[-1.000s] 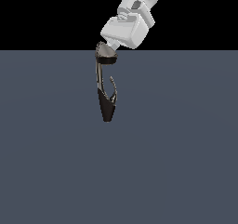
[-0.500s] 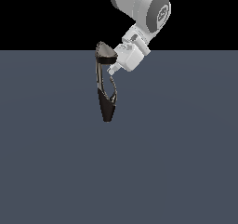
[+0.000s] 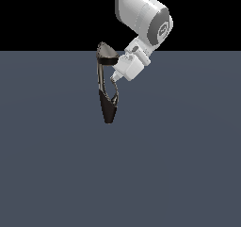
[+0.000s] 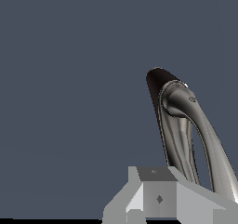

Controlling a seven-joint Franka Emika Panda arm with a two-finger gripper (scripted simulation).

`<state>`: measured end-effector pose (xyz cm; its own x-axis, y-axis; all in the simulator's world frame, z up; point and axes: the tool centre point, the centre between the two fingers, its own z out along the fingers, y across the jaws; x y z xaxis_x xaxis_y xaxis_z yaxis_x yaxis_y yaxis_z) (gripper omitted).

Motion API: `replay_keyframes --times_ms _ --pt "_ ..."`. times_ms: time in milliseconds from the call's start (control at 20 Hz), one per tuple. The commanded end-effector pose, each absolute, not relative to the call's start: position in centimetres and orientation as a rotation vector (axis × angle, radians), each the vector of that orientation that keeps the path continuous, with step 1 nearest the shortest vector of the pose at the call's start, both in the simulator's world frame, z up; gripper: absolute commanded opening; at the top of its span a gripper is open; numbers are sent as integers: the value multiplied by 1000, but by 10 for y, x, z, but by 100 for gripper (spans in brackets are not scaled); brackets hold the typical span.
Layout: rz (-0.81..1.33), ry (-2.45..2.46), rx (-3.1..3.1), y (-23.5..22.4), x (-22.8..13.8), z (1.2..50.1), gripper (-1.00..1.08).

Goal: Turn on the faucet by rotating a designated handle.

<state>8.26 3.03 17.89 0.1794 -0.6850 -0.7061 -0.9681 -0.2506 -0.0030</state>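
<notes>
Your gripper [image 3: 114, 78] has dropped from beside the faucet's [image 3: 107, 87] cap to its handle [image 3: 114, 90]; I cannot tell whether it's open. Faucet stands upright on the worktop [image 3: 179, 165]; rotation looks imminent.

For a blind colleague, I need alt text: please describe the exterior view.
A white robot arm's gripper reaches down beside a slim faucet, its tip at the thin chrome handle. The faucet stands on a plain grey-blue surface under a black background.
</notes>
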Motion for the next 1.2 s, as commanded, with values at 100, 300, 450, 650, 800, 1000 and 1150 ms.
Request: replay_keyframes --times_ms 100,300,450,650,800,1000,1150 --pt "828 1554 -2002 30 83 178 -100" --pt "828 1554 -2003 30 76 180 -100" --pt "828 1554 -2003 30 68 181 -100" --pt "828 1554 -2003 30 58 184 -100" --pt "828 1554 -2002 30 50 186 -100" --pt "828 1554 -2002 30 39 188 -100" --pt "814 1563 -1997 26 42 186 -100"
